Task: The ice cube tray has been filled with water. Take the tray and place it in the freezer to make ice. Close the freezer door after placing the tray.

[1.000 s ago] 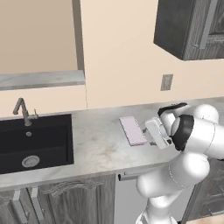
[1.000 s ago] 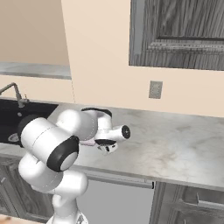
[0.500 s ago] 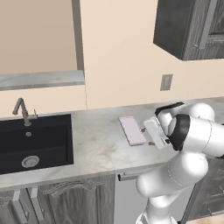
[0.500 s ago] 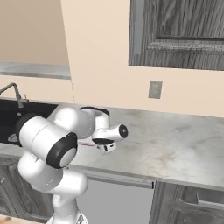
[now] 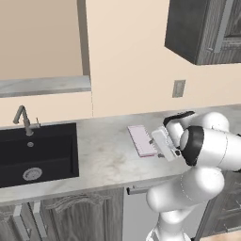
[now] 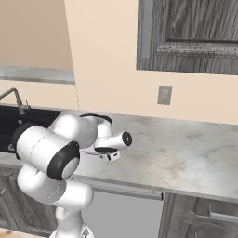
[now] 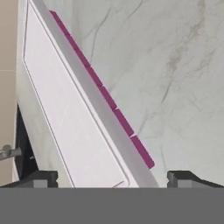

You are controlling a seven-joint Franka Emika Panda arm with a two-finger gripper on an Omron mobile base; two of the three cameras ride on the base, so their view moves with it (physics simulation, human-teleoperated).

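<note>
Approaching pickup: gripper (image 7: 109, 177) spread wide, empty, straddling the ice cube tray (image 5: 142, 140), which lies flat on the counter (image 5: 103, 157) right of the sink (image 5: 35, 153). Grasp, freezer placement, door closing all remain.

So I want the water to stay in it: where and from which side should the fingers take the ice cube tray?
Probably across its narrow width, coming in tilted from its right side. The ice cube tray lies flat on the counter, thin and long, so its two long rims are the likely faces to pinch. The open gripper already straddles its near end; gripping nearer mid-length should keep it level.
</note>
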